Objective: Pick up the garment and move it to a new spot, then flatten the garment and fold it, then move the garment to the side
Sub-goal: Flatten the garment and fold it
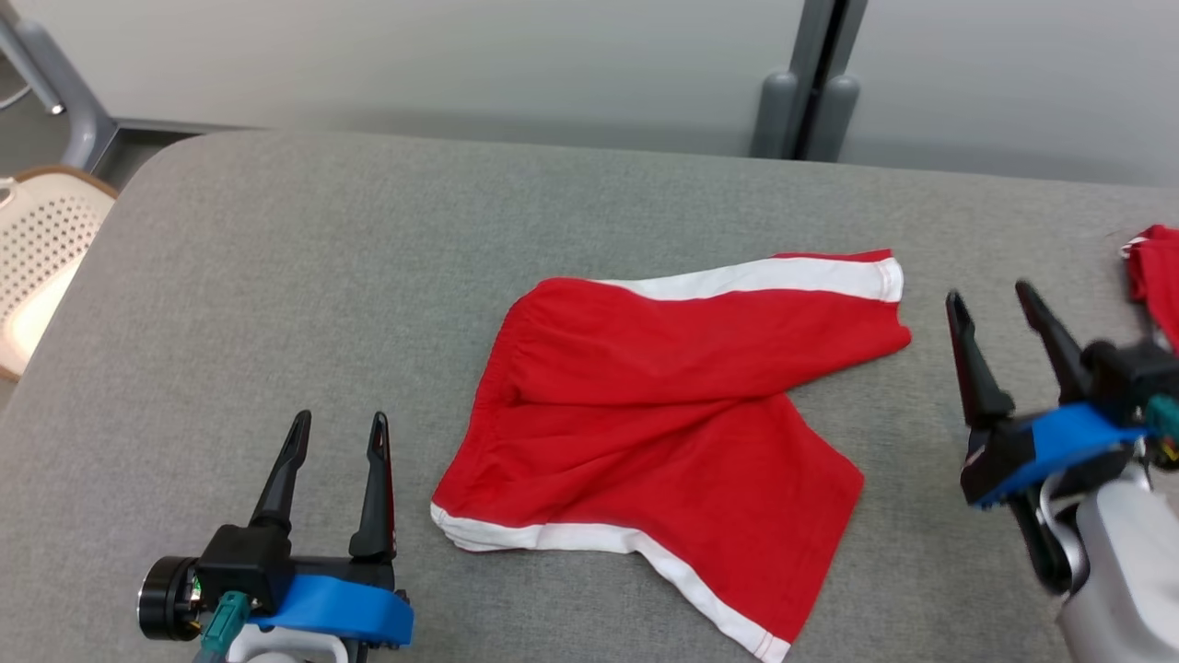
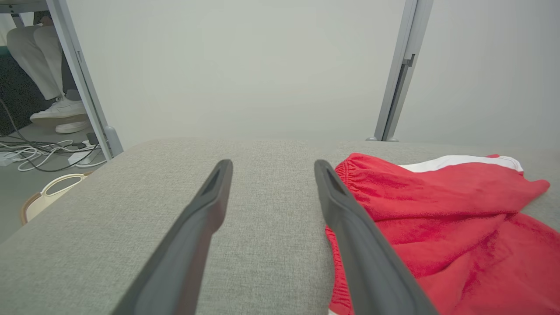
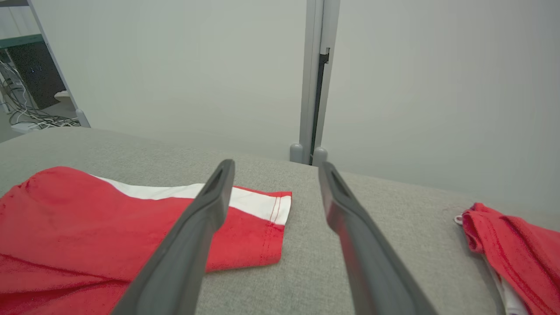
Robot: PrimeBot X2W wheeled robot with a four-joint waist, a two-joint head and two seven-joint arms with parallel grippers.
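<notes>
The red shorts lay spread out but not yet folded in the middle of the grey table, with the left gripper and the right gripper open and empty on each side.

There are two red garments, the shorts and a second red piece. There is one grey table and one cream basket. Two grippers show, the left gripper and the right gripper.
</notes>
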